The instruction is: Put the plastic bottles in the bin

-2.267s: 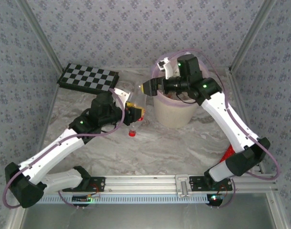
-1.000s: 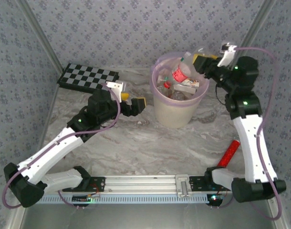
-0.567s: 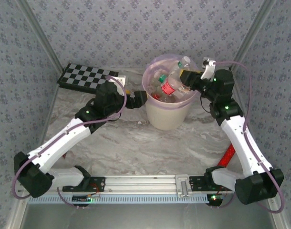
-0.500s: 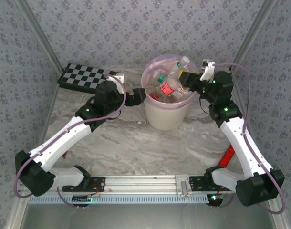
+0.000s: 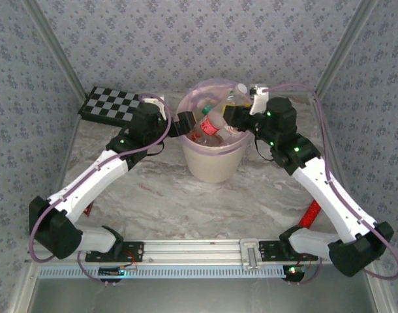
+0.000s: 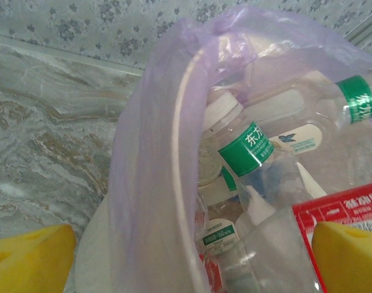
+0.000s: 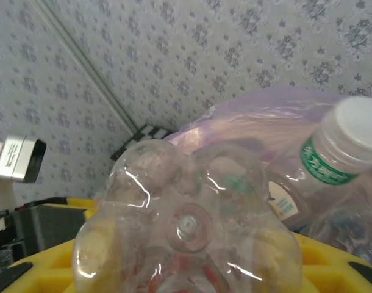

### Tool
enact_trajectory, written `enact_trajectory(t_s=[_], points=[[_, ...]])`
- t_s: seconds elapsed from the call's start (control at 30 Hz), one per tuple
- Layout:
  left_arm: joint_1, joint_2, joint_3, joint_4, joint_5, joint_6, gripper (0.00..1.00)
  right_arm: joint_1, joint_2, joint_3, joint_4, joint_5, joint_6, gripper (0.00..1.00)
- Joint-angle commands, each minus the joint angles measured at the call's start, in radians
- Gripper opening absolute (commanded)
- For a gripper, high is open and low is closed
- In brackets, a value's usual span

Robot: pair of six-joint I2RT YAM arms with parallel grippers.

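Observation:
The bin (image 5: 212, 163), a cream bucket lined with a purple bag, stands at the middle back and holds several plastic bottles (image 5: 215, 111). My right gripper (image 5: 241, 119) reaches in from the right, shut on a clear bottle with a red label (image 5: 211, 128); the bottle's base (image 7: 189, 226) sits between the yellow fingers (image 7: 332, 262). Beside it lies a white-capped, green-labelled bottle (image 7: 338, 146). My left gripper (image 5: 186, 122) is open at the bin's left rim. The bag-covered rim (image 6: 174, 152) runs between its yellow fingertips (image 6: 27, 256), with a green-labelled bottle (image 6: 253, 149) inside.
A black-and-white chequered board (image 5: 114, 105) lies at the back left. A red object (image 5: 311, 214) lies on the marble table under the right arm. Papered walls close in the back and sides, and an aluminium rail (image 5: 199, 248) runs along the front.
The bin has slid leftward across the table. The right gripper followed it left with the bottle, over the opening. The left gripper advanced to the bin's left rim.

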Motion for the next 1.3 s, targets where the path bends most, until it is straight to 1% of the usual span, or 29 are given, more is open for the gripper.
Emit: enact_trajectory(t_s=[0.0, 0.13, 0.2, 0.37, 0.53, 0.7, 0.87, 0.9, 0.93, 1.0, 1.13, 1.27], points=[[0.004, 0.002, 0.030, 0.023, 0.037, -0.014, 0.97, 0.072, 0.088, 0.055, -0.453, 0.111, -0.153, 0.24], [0.004, -0.020, 0.005, 0.042, 0.049, -0.023, 0.94, 0.144, 0.174, 0.200, -0.495, 0.242, -0.221, 0.24], [0.006, -0.044, -0.012, 0.045, 0.045, -0.029, 0.93, 0.169, 0.220, 0.241, -0.492, 0.262, -0.240, 0.24], [0.019, -0.116, -0.050, 0.040, 0.033, -0.027, 0.93, 0.181, 0.370, 0.274, -0.484, 0.197, -0.228, 0.24], [0.029, -0.157, -0.072, 0.025, 0.019, -0.019, 0.93, 0.199, 0.501, 0.248, -0.480, 0.149, -0.185, 0.24], [0.030, -0.152, -0.076, 0.029, 0.029, -0.022, 0.93, 0.226, 0.551, 0.189, -0.437, 0.149, -0.132, 0.24], [0.037, -0.166, -0.076, 0.021, 0.026, -0.020, 0.93, 0.222, 0.541, 0.176, -0.429, 0.141, -0.094, 0.26], [0.040, -0.172, -0.075, 0.016, 0.024, -0.022, 0.93, 0.221, 0.535, 0.187, -0.445, 0.138, -0.092, 0.30], [0.043, -0.180, -0.076, 0.010, 0.020, -0.022, 0.93, 0.219, 0.527, 0.206, -0.466, 0.137, -0.093, 0.37], [0.052, -0.198, -0.078, 0.000, 0.016, -0.020, 0.93, 0.214, 0.497, 0.242, -0.489, 0.126, -0.100, 0.50], [0.082, -0.235, -0.080, -0.028, 0.015, -0.006, 0.96, 0.177, 0.425, 0.354, -0.525, 0.104, -0.123, 0.73], [0.112, -0.269, -0.077, -0.063, 0.014, 0.013, 0.98, 0.146, 0.370, 0.452, -0.550, 0.083, -0.140, 0.89]])
